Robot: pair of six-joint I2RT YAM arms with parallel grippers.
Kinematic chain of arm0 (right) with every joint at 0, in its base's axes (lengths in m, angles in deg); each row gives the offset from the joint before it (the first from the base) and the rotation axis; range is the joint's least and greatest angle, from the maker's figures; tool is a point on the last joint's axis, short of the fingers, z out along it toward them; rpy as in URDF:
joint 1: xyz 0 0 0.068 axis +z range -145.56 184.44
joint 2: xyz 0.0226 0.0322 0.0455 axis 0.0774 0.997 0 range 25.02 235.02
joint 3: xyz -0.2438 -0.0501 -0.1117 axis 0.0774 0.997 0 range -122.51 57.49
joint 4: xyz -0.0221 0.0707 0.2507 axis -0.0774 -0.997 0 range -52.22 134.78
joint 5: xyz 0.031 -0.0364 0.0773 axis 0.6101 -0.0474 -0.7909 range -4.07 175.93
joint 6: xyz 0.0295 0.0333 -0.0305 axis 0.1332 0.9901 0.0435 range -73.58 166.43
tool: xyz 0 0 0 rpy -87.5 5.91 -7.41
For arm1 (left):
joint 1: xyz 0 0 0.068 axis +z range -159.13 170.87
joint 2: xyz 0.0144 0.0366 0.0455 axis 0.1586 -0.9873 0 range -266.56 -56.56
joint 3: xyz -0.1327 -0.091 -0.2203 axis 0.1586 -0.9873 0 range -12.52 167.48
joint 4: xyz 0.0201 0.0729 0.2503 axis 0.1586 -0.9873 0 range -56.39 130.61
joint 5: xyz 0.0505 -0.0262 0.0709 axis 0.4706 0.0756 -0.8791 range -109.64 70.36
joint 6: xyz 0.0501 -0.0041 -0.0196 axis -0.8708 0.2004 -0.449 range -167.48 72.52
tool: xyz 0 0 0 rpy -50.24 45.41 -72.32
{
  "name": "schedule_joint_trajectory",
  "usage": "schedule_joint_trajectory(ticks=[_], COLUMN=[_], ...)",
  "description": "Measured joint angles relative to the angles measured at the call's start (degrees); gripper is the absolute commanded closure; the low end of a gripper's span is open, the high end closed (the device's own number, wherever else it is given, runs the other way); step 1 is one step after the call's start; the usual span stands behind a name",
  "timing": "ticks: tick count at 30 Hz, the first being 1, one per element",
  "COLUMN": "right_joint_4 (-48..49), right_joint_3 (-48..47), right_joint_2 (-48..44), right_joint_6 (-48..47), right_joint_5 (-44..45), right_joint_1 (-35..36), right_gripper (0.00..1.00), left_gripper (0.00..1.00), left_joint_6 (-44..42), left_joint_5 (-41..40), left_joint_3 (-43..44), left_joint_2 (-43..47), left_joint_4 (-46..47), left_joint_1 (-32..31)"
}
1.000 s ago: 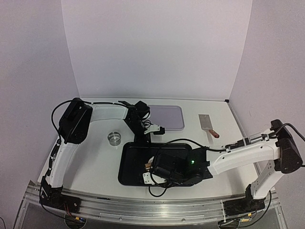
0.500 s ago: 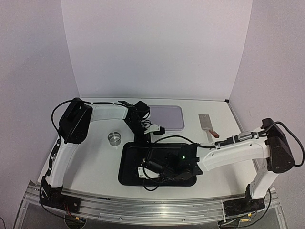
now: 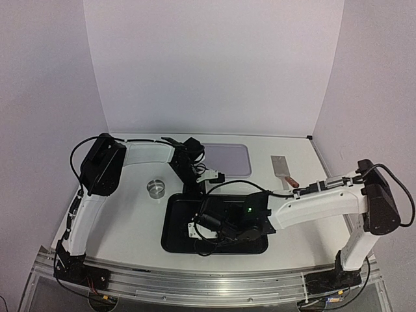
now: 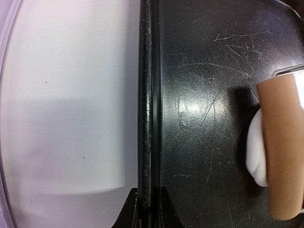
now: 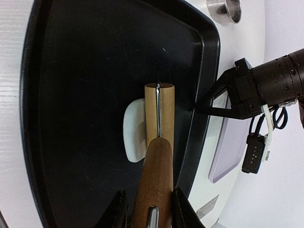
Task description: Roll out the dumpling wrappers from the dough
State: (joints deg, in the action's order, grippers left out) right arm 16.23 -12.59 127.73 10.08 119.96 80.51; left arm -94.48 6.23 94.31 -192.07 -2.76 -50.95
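Now the right arm has swept leftward across the black rectangular tray, carrying the pale wooden roller over the small white oval of dough; a flattening pass seems under way. The right end effector is clamped on the roller's brown handle. The left end effector, unmoved, pinches the tray's rim, steadying it on the white worktop. The dough lies mid-tray, smooth, half under the roller, not yet a round wrapper.

We're at a robotics lab bench: bare white backdrop panels at the far side, white table, aluminium mounting rail along the near edge.
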Motion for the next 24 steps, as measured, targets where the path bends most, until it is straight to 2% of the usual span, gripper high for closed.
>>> schedule_joint_trajectory(ticks=[5,16,24], right_joint_4=[0.0,-3.1,-2.7], right_joint_3=[-1.6,2.8,-4.2], right_joint_2=[1.3,-2.8,3.2], right_joint_6=[-0.5,9.5,3.7], right_joint_5=[-0.9,2.3,1.3], right_joint_1=[-0.9,6.3,-0.4], right_gripper=[1.00,1.00,1.00], left_gripper=[1.00,1.00,1.00], left_joint_6=[0.0,0.1,0.5], left_joint_5=[0.0,0.0,0.0], left_joint_3=[0.0,0.0,0.0], left_joint_2=[0.0,0.0,0.0], left_joint_4=[0.0,0.0,0.1], left_joint_1=[0.0,0.0,0.0])
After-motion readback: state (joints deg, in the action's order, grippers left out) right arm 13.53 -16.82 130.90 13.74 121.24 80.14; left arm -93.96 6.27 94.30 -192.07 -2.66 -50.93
